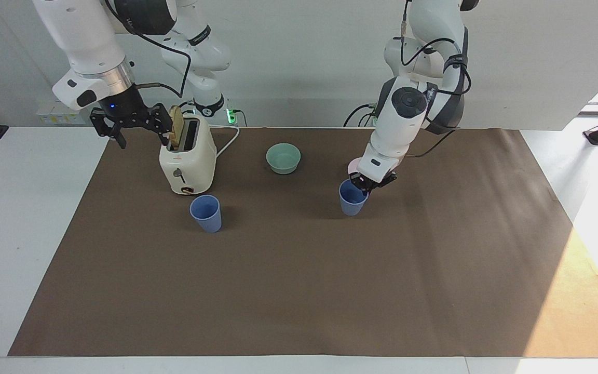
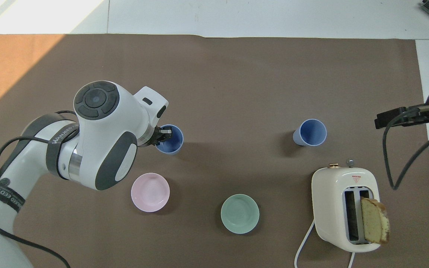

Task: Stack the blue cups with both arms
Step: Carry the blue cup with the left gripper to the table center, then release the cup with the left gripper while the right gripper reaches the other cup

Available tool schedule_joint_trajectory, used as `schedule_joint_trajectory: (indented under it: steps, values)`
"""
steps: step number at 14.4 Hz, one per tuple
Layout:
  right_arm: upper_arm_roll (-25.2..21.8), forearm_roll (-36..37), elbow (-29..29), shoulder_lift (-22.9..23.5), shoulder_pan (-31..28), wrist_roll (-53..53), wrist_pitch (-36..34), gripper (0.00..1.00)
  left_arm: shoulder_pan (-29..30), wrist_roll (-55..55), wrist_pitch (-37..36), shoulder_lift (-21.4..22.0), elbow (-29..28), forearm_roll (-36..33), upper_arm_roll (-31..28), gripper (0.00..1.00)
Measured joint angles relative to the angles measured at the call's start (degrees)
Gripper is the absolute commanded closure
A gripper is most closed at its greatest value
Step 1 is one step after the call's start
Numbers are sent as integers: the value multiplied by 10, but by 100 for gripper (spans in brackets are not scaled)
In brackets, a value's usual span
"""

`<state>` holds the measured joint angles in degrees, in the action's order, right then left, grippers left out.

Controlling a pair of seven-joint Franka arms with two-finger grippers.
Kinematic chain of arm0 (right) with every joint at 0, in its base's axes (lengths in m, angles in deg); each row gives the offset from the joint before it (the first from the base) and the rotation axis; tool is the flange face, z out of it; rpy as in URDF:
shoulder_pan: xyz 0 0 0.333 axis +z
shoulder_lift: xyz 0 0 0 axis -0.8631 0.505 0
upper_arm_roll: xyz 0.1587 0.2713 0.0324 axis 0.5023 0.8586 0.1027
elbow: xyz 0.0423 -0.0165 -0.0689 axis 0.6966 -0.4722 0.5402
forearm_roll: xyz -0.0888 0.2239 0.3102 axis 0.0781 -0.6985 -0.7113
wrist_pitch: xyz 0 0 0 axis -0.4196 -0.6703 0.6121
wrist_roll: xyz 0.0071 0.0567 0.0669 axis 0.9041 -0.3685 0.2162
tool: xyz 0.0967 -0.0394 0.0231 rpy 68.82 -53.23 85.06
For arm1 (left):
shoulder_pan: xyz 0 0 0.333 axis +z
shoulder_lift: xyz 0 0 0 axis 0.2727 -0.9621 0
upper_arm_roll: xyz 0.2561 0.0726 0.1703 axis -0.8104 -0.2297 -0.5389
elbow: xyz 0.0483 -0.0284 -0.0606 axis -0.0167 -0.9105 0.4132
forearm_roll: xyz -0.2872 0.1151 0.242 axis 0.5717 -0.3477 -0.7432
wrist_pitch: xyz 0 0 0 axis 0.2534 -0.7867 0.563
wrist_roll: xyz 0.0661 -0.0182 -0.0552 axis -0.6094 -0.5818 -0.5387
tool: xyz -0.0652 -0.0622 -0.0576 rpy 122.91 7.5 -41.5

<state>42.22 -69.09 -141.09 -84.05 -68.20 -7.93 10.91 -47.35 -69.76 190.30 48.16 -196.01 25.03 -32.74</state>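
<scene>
I see the left gripper [image 1: 365,185] pinching the rim of one blue cup [image 1: 352,199], lifted over the brown mat [image 1: 299,291] just beside the pink bowl [image 2: 150,192]. The second blue cup [image 1: 206,213] stands at the toaster's [image 1: 187,161] 6 o'clock in the facing view. The right gripper [image 1: 132,130] waits with fingers spread, empty, beside the toaster; white wall above.

held cup [image 1: 352,198]: periwinkle blue, upright, frame centre, rim pinched by left gripper [image 1: 365,186]
free cup [image 1: 206,213]: identical, upright, centre-left, standing alone

Two blue cups [image 1: 206,213] [image 1: 352,198], two bowls, teal [image 1: 283,158] and pink [image 2: 150,192], one toaster [image 1: 187,156], one bread slice [image 2: 375,225], two arms, on one brown mat [image 1: 299,291].
</scene>
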Motion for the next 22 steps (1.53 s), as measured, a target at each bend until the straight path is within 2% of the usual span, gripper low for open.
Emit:
schedule_joint_trajectory:
  steps: [7, 8, 12, 14, 16, 19, 22]
  values:
    - [0, 0, 0, 0, 0, 0, 0, 0, -30, -42, 91, -9, -14, 2, 2, 91]
    - [0, 0, 0, 0, 0, 0, 0, 0, -30, -42, 97, -11, -15, 4, 2, 88]
    - [0, 0, -1, 0, 0, 0, 0, 0, -30, -42, 104, -14, -15, 7, 2, 57]
    - [0, 0, -3, 0, 0, 0, 0, 0, -30, -41, 104, -14, -15, 7, 2, 29]
    - [0, 0, -15, 0, 0, 0, 6, 0, -30, -41, 101, -14, -15, 7, 2, 9]
    - [1, -1, -58, 1, 2, 0, 74, 0, -30, -28, 83, -6, -10, 7, -4, 1]
    - [3, -1, -98, 15, 5, 1, 118, 0, -14, 16, 26, 36, 1, 7, -18, 0]
